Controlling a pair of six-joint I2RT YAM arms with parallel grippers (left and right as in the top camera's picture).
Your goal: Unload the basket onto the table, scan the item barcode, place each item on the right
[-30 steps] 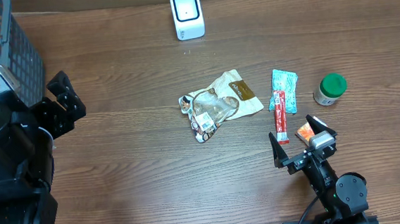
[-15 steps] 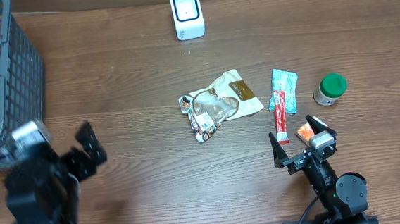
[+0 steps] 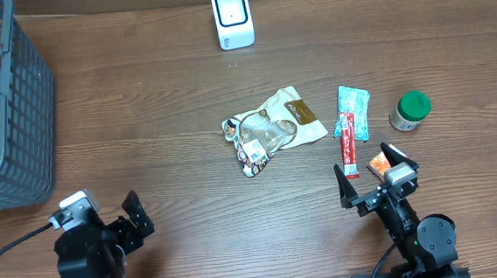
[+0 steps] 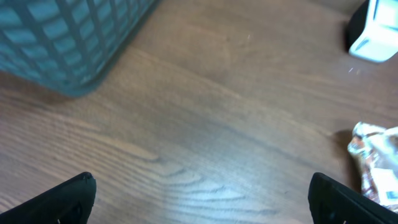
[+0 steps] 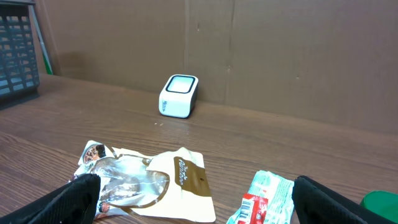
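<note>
Cropped, blurred, covered.
From left wrist: soft throughout, crops basket at 11 o'clock, scanner at 2, snack bag at 4. From overhead: half-hides orange packet at 4 under right gripper.

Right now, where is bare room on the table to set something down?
Bare wood between the basket and the snack bag, and between that bag and the scanner. Crowded right of the bag: teal packet, red stick, jar.

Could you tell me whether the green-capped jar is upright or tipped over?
Upright: the green-capped jar has its cap facing the overhead camera.
</note>
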